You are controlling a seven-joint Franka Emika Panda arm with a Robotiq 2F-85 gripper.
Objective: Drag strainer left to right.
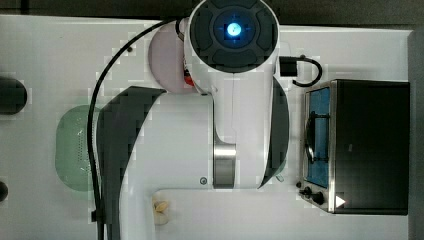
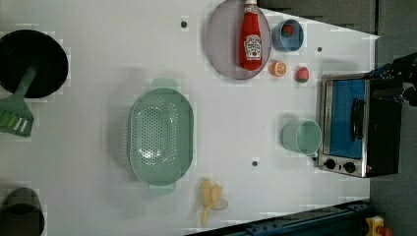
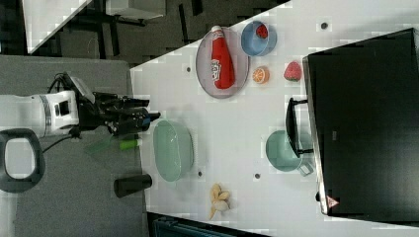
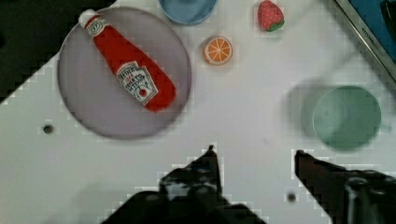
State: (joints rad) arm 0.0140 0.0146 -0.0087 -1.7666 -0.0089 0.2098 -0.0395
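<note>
strainer (image 2: 160,136) sits mid-table, open gripper (image 4: 254,154) apart from it.

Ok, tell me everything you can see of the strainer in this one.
The strainer is a pale mint-green oval bowl, plastic by its look, with many small holes across its bottom, a wide rim and a small tab handle at each end. It sits upright and empty on the white table, apart from the other things, with the banana peel nearest. Nothing touches it.
</note>
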